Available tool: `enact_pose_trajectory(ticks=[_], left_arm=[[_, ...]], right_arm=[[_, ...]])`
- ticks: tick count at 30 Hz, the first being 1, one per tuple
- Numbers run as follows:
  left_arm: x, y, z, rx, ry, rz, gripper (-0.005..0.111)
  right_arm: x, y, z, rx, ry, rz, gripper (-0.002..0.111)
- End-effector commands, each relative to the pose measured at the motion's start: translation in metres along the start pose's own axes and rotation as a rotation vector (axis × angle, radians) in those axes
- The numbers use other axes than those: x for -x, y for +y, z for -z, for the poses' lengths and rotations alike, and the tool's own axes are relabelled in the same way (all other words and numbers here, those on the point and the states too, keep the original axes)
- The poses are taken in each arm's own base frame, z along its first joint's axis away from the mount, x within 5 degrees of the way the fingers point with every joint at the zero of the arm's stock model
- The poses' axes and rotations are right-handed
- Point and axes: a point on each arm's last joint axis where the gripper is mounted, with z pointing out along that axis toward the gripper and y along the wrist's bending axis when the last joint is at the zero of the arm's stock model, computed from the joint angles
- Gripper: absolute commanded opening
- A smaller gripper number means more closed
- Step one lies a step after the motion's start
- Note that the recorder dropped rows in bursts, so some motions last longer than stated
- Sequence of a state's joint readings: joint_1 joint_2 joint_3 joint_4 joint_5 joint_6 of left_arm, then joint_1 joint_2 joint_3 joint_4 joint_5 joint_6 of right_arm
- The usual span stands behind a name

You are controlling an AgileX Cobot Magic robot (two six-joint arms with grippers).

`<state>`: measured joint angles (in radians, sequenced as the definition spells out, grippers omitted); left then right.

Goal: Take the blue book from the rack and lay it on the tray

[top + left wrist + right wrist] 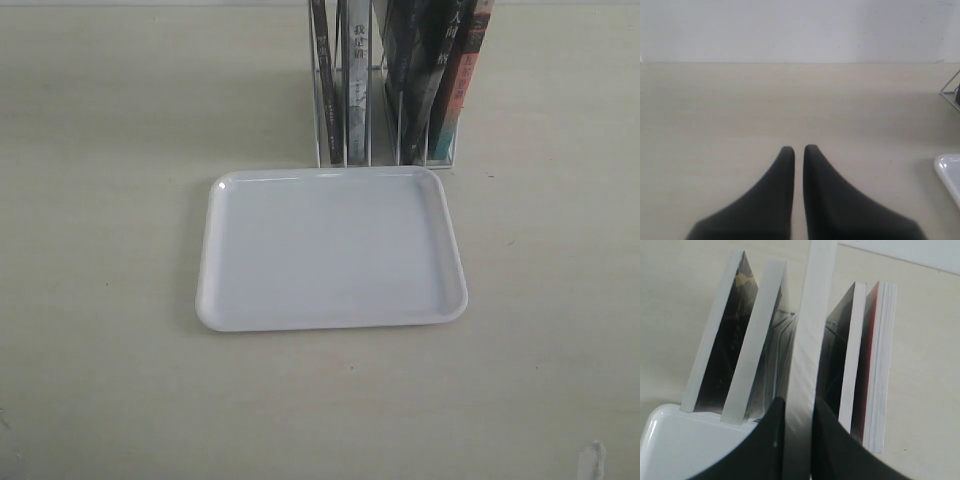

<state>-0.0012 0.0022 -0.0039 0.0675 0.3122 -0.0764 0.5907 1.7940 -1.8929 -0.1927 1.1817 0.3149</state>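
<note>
Counter (100, 200): pale, matte. The tray (206, 290) lies flat at the middle with nothing on it, its far long edge just in front of the rack (345, 152).

Rack upright at the far side, books standing spine-out in its slots and cut off by the top of the exterior view. Leftmost a dark-spined book (320, 60), then a grey-spined book (358, 70), then the blue book (398, 70) in a slot near the middle, leaning a little. Beyond it a black-spined book (432, 70), and a red-spined book (462, 80) at the right end.

Right tool (797, 402): over the rack, looking down on the book tops. Its two dark fingers (830, 440) sit either side of the blue book (807, 340) and pinch its top edge. Only the white page edge shows from here, so the cover colour cannot be read in the right wrist view. Two books on one side, the black-covered and red-covered books (871, 355) on the other. A tray corner (680, 450) shows below.

Left tool (799, 148): fingers drawn almost together, a thin slit between them, holding nothing. It hangs over bare counter, well apart from the books. A tray corner (947, 172) and a bit of rack wire (952, 92) show at the frame edge, with a plain wall (790, 30) behind.

Neither tool shows in the exterior view.
</note>
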Motion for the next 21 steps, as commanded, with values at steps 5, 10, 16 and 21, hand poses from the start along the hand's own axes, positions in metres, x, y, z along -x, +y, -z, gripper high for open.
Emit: enact_pose_trajectory(ticks=[5,10,16,21], left_arm=[[-0.001,0.000,0.000,-0.008,-0.004,-0.006,0.006],[-0.001,0.000,0.000,-0.008,-0.004,-0.006,0.006],[-0.001,0.000,0.000,-0.008,-0.004,-0.006,0.006],[-0.001,0.000,0.000,-0.008,-0.004,-0.006,0.006]], right_arm=[[-0.002,-0.005,0.014,-0.021,0.001,0.003,0.000],[-0.003,-0.007,0.036,0.015,-0.038,-0.015,0.000],[-0.009,-0.005,0.077,0.083,-0.109,0.001,0.000],[-0.021,0.009,0.118,0.151,-0.184,0.045,0.000]])
